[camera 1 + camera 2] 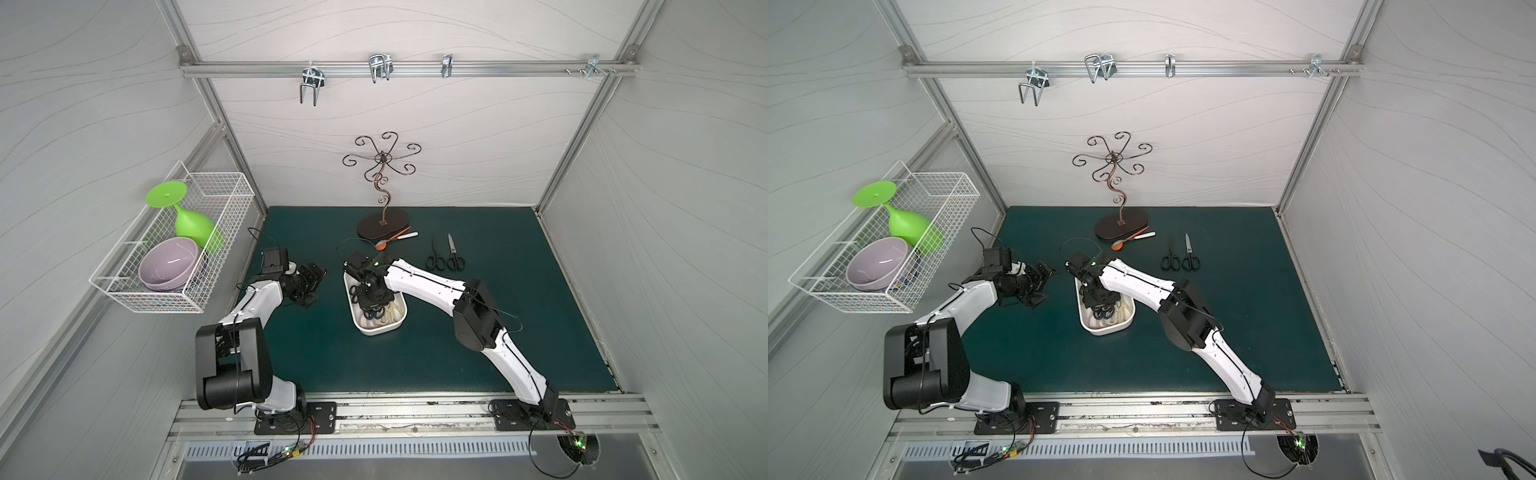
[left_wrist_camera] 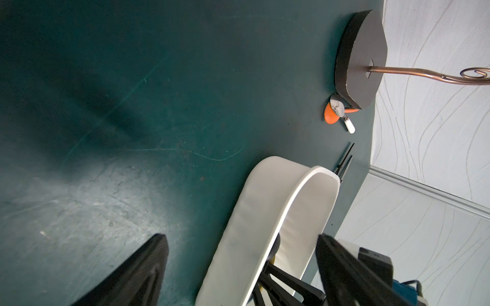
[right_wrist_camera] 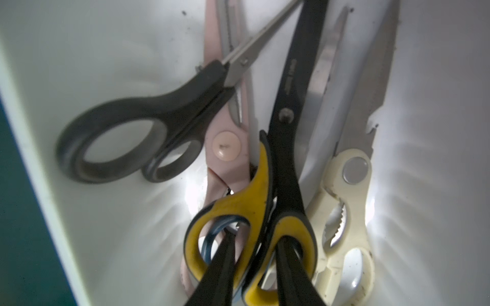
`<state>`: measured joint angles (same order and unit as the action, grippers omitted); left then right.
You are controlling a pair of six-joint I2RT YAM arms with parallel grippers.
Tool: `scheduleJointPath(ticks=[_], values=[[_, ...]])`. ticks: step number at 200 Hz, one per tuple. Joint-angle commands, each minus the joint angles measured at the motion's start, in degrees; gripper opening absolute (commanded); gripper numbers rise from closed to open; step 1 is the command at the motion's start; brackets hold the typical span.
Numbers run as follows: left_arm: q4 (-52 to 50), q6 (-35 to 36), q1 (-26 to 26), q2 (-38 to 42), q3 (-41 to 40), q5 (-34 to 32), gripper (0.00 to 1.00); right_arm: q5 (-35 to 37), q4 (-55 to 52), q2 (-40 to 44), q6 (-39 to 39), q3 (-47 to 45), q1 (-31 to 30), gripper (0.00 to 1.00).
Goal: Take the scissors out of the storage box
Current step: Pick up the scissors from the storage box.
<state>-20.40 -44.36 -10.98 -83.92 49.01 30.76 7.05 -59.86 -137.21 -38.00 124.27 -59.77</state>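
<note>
In the box (image 1: 376,330), the right gripper (image 3: 258,235) pinches the yellow scissors (image 3: 261,185) through their rings. At nine o'clock, the left gripper (image 1: 311,284) stands spread.

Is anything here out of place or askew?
Yes. In the wire basket, the green goblet lies tipped over, its foot sticking out past the rim. In the storage box, the scissors lie crossed in a heap.
</note>
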Motion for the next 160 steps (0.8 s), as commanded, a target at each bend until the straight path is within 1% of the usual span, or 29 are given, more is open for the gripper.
scheduleJointPath(ticks=[1, 19, 36, 62, 86, 113, 140, 160], values=[[1.4, -0.1, -0.3, 1.2, -0.1, 0.6, 0.92, 0.0, -1.2, 1.7, 0.7, -3.1, 0.7, 0.25], [1.3, -0.1, -0.4, 1.1, -0.1, 0.6, 0.92, -0.2, -0.3, 4.1, 1.1, -4.8, 1.4, 0.21], [1.4, -0.1, -0.4, 1.1, 0.0, 0.5, 0.92, -1.1, 1.7, 7.0, 1.7, -7.3, 2.1, 0.21], [1.4, 0.0, -0.5, 1.0, -0.1, 0.6, 0.92, -4.2, 5.6, 11.6, 3.0, -11.1, 3.0, 0.21], [1.5, -0.1, -0.5, 0.6, 0.0, 0.5, 0.92, -7.1, 8.7, 15.1, 3.4, -14.3, 3.9, 0.18], [1.6, -0.1, -0.5, 0.4, -0.1, 0.5, 0.92, -10.0, 10.8, 16.7, 3.2, -16.4, 5.0, 0.16], [1.6, -0.2, -0.5, 0.2, -0.1, 0.6, 0.92, -12.7, 13.2, 17.7, 2.0, -18.5, 6.3, 0.11], [1.6, -0.2, -0.5, 0.0, -0.1, 0.5, 0.92, -13.3, 14.2, 18.5, 1.9, -19.5, 6.8, 0.07]])
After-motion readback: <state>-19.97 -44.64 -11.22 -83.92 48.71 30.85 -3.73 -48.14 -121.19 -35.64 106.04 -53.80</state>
